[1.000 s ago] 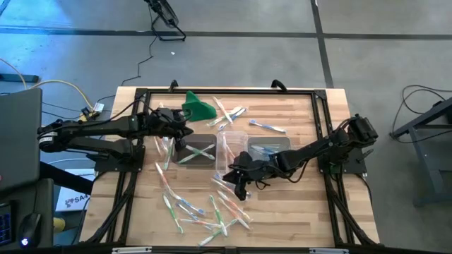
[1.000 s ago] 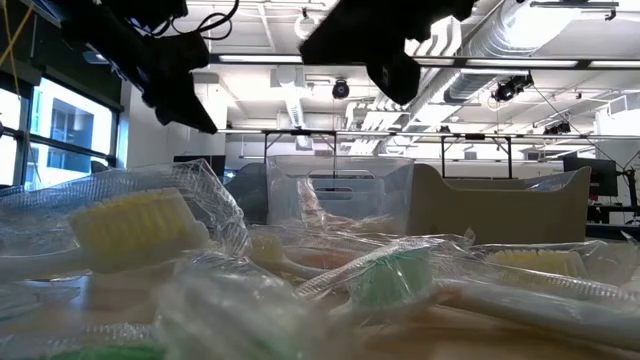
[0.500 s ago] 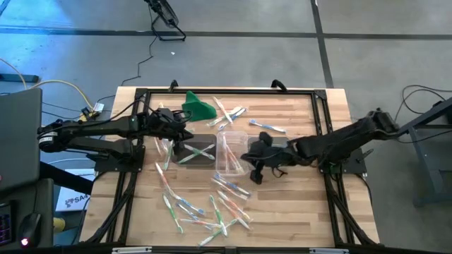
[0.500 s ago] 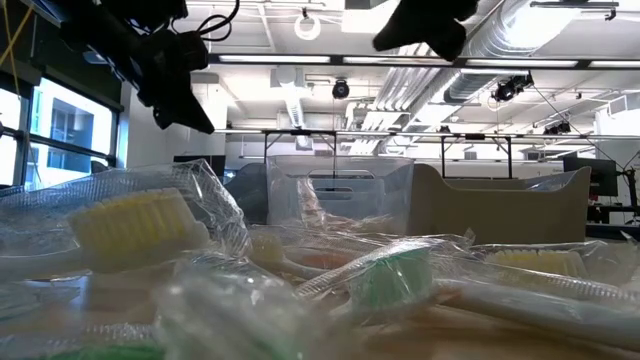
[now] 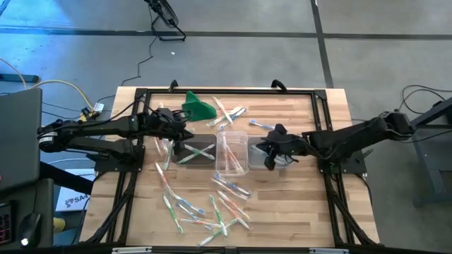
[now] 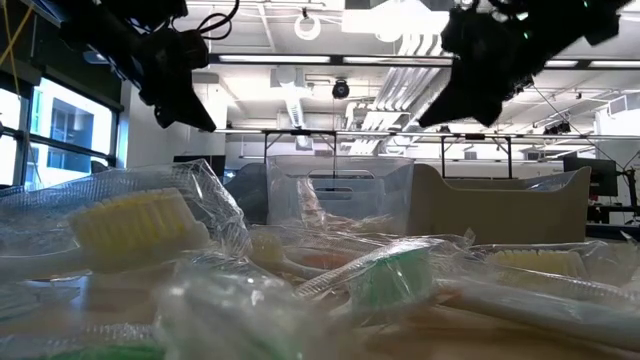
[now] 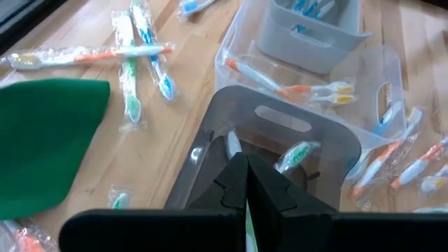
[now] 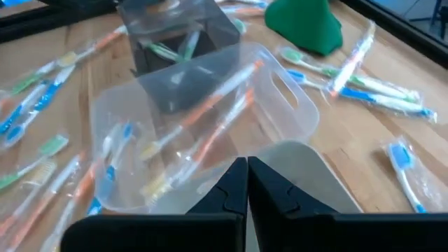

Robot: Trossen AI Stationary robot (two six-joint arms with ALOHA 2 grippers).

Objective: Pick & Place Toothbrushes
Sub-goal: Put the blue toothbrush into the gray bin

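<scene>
Toothbrushes [image 5: 212,208] lie scattered over the table's near half, well apart from the right gripper [image 5: 271,159], which hangs over the grey tub [image 5: 268,151] with fingers pressed together, holding nothing. Left gripper [image 5: 180,141], also closed, hovers above the dark tub [image 5: 195,151] holding 2 green brushes.

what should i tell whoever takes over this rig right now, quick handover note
Left gripper: shut, holding nothing visible, hovering over the dark tub.
Right gripper: shut, nothing seen in it, over the right-hand tub.
Done: green toothbrushes lie in the dark tub, orange ones in the clear middle tub, blue ones in the right-hand tub.
Left: many wrapped toothbrushes are loose on the front of the table, a few more at the back beside the green cloth, and one blue one behind the right-hand tub.
</scene>
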